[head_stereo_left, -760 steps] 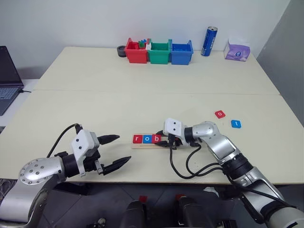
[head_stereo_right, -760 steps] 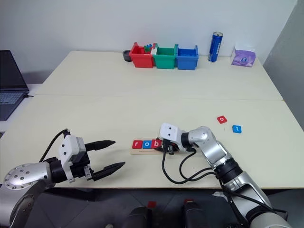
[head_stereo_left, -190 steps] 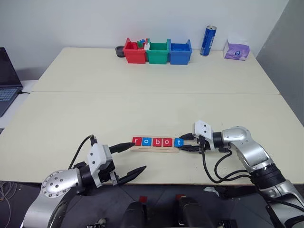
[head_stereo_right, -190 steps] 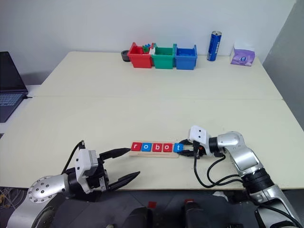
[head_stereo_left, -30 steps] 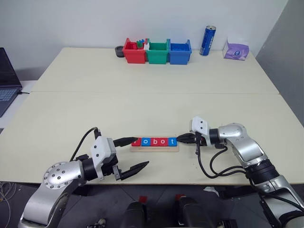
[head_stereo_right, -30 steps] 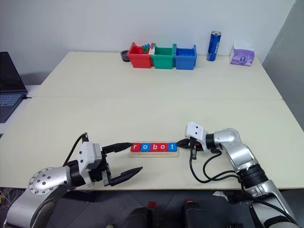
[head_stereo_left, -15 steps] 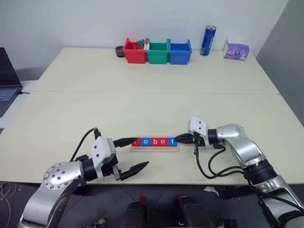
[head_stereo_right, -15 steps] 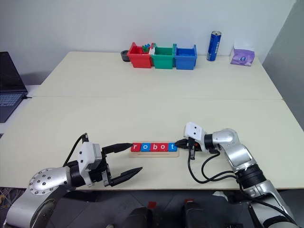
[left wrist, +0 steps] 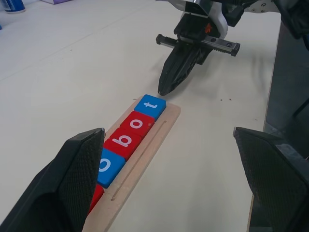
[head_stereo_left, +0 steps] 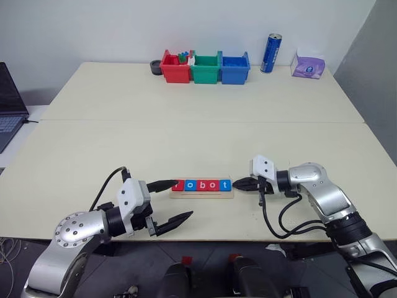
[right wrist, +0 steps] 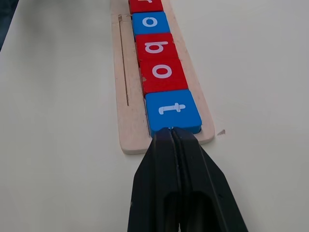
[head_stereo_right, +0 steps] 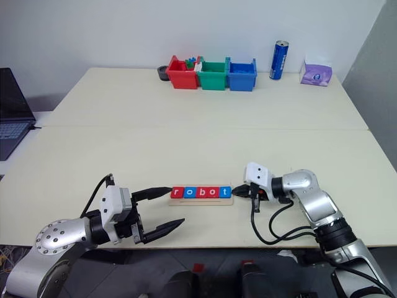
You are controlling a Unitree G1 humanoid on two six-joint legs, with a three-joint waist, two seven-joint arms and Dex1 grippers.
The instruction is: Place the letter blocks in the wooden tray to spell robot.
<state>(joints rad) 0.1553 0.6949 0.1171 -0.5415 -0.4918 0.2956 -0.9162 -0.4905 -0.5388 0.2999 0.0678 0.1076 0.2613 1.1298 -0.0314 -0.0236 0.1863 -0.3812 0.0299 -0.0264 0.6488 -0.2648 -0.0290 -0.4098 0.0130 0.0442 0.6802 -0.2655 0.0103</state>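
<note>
Bright even indoor light, soft faint shadows on the pale table (head_stereo_left: 186,143), head views sharp, no glare

The middle of the table (head_stereo_left: 186,136) is left bare from the wooden tray (head_stereo_left: 202,194) up to the coloured bins (head_stereo_left: 206,67), the blue can (head_stereo_left: 272,53) and the tissue pack (head_stereo_left: 308,64) lined along the upper edge. The tray's left end is flanked by the wide-spread left gripper (head_stereo_left: 170,200), and its right end is blocked by the closed right gripper (head_stereo_left: 236,184), whose tip is set against the blue t block (right wrist: 173,112). Open tabletop is found to the right of that arm and toward the lower centre of the frame.
</note>
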